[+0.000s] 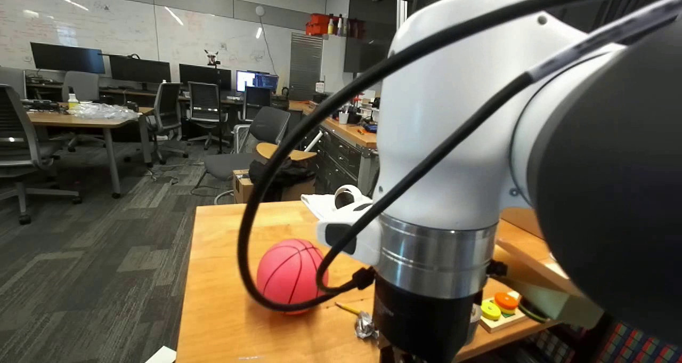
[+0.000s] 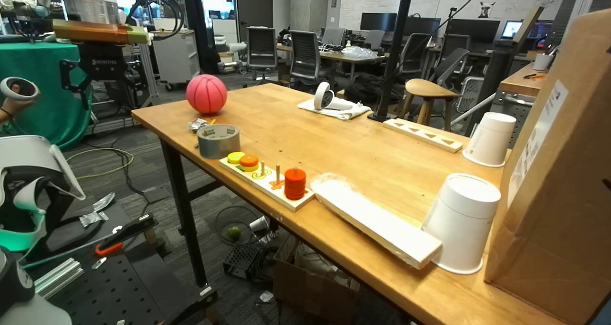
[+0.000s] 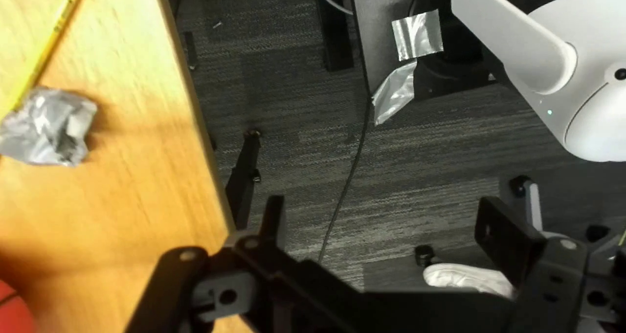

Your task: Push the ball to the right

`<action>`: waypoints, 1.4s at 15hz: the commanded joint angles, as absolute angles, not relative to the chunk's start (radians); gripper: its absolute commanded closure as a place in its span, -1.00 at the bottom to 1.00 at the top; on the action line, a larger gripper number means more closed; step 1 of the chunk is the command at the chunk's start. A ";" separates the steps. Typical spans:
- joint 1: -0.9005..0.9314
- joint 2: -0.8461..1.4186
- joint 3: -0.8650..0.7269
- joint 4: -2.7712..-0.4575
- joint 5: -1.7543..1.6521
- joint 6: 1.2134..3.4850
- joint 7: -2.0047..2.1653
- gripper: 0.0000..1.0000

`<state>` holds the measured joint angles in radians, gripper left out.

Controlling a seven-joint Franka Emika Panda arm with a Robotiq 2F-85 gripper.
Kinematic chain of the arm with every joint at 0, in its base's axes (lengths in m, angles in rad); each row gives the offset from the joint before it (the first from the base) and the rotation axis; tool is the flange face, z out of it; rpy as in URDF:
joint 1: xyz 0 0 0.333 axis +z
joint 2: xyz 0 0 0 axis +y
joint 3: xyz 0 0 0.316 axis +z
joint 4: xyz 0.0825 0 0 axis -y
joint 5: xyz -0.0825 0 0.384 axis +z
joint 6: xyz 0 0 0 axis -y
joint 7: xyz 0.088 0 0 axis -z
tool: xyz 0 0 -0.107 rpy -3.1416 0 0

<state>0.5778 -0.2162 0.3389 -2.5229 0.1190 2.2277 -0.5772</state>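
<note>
The pinkish-red ball (image 1: 287,272) with thin dark seam lines rests on the wooden table near one end, partly behind a black arm cable. It stands near the table's far left corner in an exterior view (image 2: 206,94). Only a red edge of the ball (image 3: 12,313) shows at the lower left of the wrist view. My gripper (image 2: 113,93) is apart from the ball, beyond the table edge. In the wrist view the gripper (image 3: 384,225) has its fingers wide apart with floor between them and nothing held. Its fingertips are cut off in an exterior view (image 1: 402,356).
Crumpled foil (image 3: 46,126) and a yellow pencil (image 3: 54,34) lie near the ball. A grey tape roll (image 2: 218,141) and a ring board (image 2: 267,184) line the table edge. A white controller (image 2: 329,100), paper cups (image 2: 462,222) and a cardboard box (image 2: 553,172) stand farther along.
</note>
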 commanded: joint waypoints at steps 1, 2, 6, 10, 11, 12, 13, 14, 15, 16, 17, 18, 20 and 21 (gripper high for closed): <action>0.617 -0.142 0.363 -2.449 0.171 2.228 -0.731 -1.00; 0.626 -0.130 0.370 -2.434 0.182 2.220 -0.772 -1.00; 0.641 -0.087 0.409 -2.361 0.171 2.206 -0.847 -1.00; 0.624 -0.026 0.424 -2.278 0.111 2.217 -0.871 -1.00; 0.619 -0.012 0.424 -2.255 0.096 2.214 -0.872 -1.00; 0.613 0.010 0.423 -2.224 0.074 2.215 -0.869 -1.00; 0.607 0.032 0.423 -2.195 0.052 2.213 -0.864 -1.00; 0.600 0.055 0.422 -2.164 0.032 2.209 -0.861 -1.00; 0.592 0.078 0.423 -2.132 0.016 2.205 -0.862 -1.00; 0.583 0.106 0.423 -2.099 -0.003 2.201 -0.861 -1.00; 0.573 0.130 0.424 -2.068 -0.019 2.198 -0.858 -1.00; 0.563 0.156 0.424 -2.037 -0.034 2.194 -0.858 -1.00; 0.541 0.209 0.428 -1.977 -0.039 2.193 -0.865 -1.00; 0.533 0.231 0.432 -1.953 -0.038 2.195 -0.865 -1.00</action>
